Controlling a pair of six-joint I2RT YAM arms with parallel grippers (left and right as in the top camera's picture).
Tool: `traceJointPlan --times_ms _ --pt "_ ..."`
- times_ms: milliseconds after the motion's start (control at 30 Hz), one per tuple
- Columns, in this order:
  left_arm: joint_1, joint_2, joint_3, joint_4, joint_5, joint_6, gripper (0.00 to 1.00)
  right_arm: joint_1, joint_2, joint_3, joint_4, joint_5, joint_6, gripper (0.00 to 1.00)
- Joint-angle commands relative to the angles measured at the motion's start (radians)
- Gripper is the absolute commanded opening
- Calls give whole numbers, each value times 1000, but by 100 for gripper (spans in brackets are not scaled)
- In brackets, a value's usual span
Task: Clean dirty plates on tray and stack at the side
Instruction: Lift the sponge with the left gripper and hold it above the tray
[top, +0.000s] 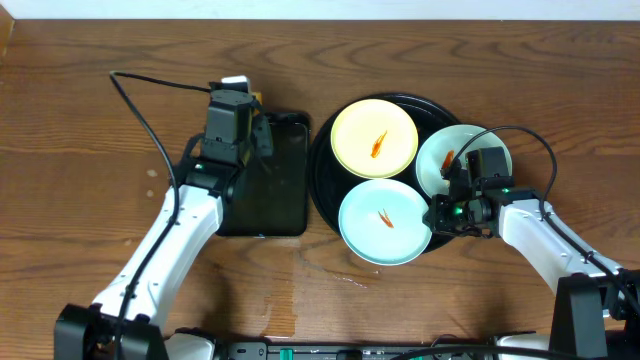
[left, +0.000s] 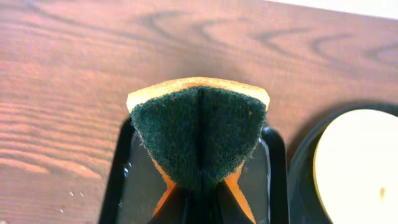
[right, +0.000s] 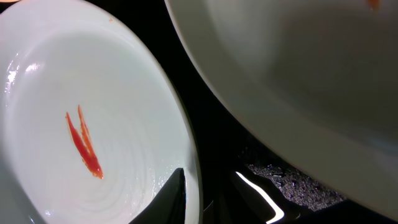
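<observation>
The round black tray (top: 322, 165) holds three plates: a pale yellow one (top: 374, 140) at the back, a mint-blue one (top: 384, 222) at the front and a second mint-blue one (top: 462, 160) at the right. Each has an orange-red smear. My right gripper (top: 437, 215) is at the front plate's right rim. In the right wrist view its fingers (right: 202, 196) are astride the rim of that plate (right: 74, 93), one finger on the inside. My left gripper (top: 260, 135) is shut on a green-and-orange sponge (left: 198, 134) above the rectangular tray.
A smaller rectangular black tray (top: 285, 200) lies left of the round tray, wet inside in the left wrist view (left: 140, 186). The right mint-blue plate (right: 298, 68) looms close to my right wrist. My left arm's black cable (top: 140, 110) loops above the table at the left.
</observation>
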Motion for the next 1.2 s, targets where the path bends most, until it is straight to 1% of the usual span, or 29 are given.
traceJointPlan --times_ms 0,300,1167 --pt "2 -34 -2 11 -40 17 8 18 4 -1 6 0 2 14" --pt "2 -40 -2 -14 -39 17 7 18 4 -1 11 -1 2 14" --pt "2 -40 -2 -18 -39 16 8 18 4 -1 11 0 2 14"
